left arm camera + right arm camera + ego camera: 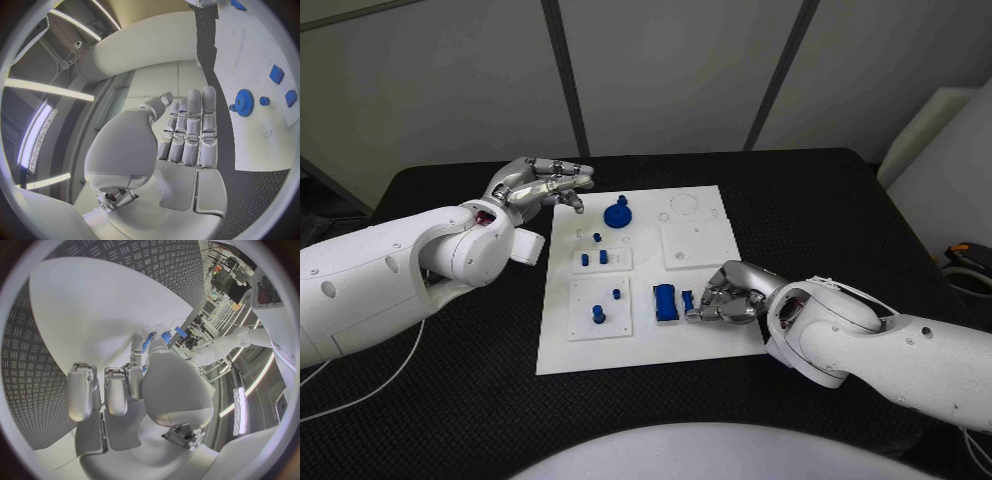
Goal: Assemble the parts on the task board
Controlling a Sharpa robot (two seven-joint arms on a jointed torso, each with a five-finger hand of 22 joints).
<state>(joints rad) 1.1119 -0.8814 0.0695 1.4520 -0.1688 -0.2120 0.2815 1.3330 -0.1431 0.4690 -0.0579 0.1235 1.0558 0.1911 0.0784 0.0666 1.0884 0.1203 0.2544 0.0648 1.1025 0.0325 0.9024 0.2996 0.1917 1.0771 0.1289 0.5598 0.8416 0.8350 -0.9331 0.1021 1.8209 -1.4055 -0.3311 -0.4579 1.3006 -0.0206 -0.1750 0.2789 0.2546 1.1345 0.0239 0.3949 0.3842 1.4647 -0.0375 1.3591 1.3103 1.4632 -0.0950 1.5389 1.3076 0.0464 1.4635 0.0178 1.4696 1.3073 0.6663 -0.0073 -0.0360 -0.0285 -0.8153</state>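
Observation:
The white task board [701, 222] lies in the middle of the black table. A blue gear [619, 212] stands near its far left corner, also in the left wrist view [244, 102]. Small blue pegs [594, 258] stand in the left column of plates. My left hand [540, 184] hovers at the board's far left corner, fingers straight, holding nothing. My right hand [724, 296] hovers over the board's near right part, fingers curled. Its thumb and a finger are near a small blue part [688, 300], seen in the right wrist view [148, 342], beside a blue block [666, 303].
Two more blue pegs [606, 304] stand in the nearest left plate. A raised white plate lies in the board's right column. Black table [834, 210] lies open to the right of the board and in front of it.

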